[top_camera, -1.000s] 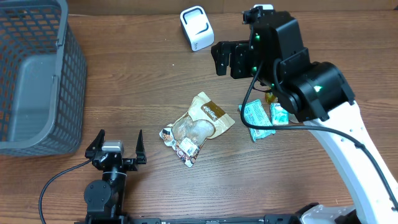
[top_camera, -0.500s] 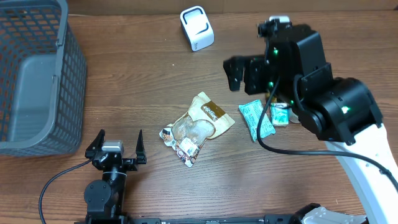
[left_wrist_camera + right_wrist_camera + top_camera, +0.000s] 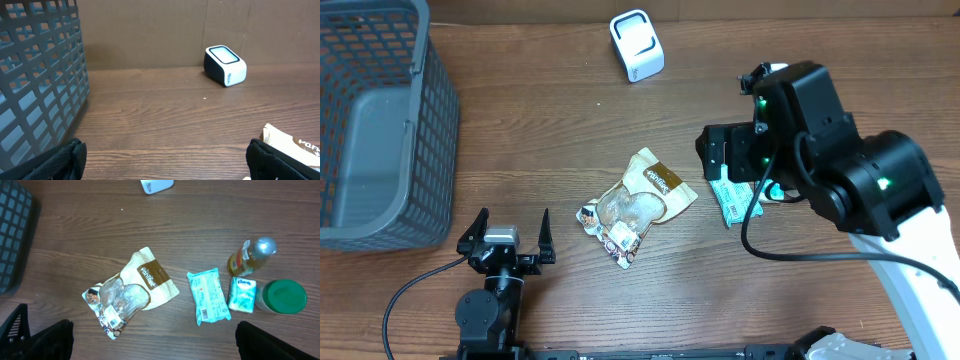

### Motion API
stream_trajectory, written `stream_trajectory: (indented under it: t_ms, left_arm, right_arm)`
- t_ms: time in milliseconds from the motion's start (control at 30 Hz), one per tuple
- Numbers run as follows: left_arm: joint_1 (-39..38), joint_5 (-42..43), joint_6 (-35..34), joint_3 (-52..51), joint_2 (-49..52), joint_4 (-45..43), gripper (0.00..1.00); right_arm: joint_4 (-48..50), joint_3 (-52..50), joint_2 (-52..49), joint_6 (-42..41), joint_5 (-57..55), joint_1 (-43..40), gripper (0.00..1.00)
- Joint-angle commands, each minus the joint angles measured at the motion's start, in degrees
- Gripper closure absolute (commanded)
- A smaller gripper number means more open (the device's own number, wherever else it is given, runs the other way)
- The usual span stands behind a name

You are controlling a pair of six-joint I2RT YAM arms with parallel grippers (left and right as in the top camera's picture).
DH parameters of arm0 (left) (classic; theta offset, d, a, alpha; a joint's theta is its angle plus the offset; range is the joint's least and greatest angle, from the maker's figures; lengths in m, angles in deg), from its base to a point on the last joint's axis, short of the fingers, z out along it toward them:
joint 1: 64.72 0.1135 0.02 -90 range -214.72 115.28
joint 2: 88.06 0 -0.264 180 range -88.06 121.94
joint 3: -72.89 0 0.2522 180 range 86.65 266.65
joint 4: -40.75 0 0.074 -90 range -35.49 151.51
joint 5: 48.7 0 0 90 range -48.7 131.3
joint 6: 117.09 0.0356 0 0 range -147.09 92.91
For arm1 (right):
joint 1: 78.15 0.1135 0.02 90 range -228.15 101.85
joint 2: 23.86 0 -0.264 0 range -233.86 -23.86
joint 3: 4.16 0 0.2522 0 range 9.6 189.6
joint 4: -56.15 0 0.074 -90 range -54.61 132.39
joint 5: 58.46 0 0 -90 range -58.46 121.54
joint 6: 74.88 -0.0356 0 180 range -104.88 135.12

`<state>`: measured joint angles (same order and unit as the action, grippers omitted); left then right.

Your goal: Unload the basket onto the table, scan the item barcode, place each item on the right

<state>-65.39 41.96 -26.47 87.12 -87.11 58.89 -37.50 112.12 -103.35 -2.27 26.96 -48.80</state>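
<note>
Teal pack [image 3: 735, 203] is prob the item to scan imo, can't be 100% sure bc there's several candidates. Overhead: it lies flat on the table [image 3: 550, 120], right of center, and the right gripper [image 3: 725, 155] hangs right over its upper end, jaws spread wide w/ nothing in them, which reads like lining up a pick. Snack bag [image 3: 640, 200] is mid-table, just left of it. The scanner [image 3: 637, 45] stands at the far edge, window tilted up, well apart from the items, so whatever gets picked has to be carried over there. Basket [image 3: 440, 100] is far left, likely the drop spot afterwards. Left gripper [image 3: 513, 228] is parked at the near edge, jaws wide, holding nothing. Left wrist: the fingers [image 3: 50, 160] frame the view low over the table, scanner [image 3: 225, 65] straight ahead, basket wall [image 3: 45, 75] at left, a corner of the snack bag [image 3: 290, 145] poking in bottom right. Looks like a standby pose tbh. Right wrist: looking straight down w/ the right gripper [image 3: 150, 340] wide open. Teal pack [image 3: 209, 295] sits between the snack bag [image 3: 132, 292] and a small Kleenex pack [image 3: 242, 295], w/ a bottle [image 3: 250, 257] and a green-lid jar [image 3: 283, 296] crowded beside. White label near the teal pack's lower end, maybe the barcode, too small to tell.
</note>
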Motion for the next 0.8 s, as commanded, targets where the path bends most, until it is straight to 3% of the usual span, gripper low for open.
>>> stream_trajectory:
  t_ms: [0,167,500,767]
  left_arm:
    - [-0.11,0.39,1.11,-0.20,-0.74,0.07,0.00]
    - [-0.11,0.39,1.11,-0.20,-0.74,0.09,0.01]
    - [-0.11,0.39,1.11,-0.20,-0.74,0.09,0.01]
    - [-0.11,0.39,1.11,-0.20,-0.74,0.09,0.00]
  right_arm:
    - [-0.17,-0.92,3.17,-0.22,-0.57,0.15,0.00]
    - [1.62,-7.28,7.08,-0.24,-1.60,-0.11,0.00]
    - [15.26,-29.29,21.03,-0.20,-2.97,-5.33,0.00]
    - [19.85,-36.54,30.45,-0.20,-3.56,-9.11,0.00]
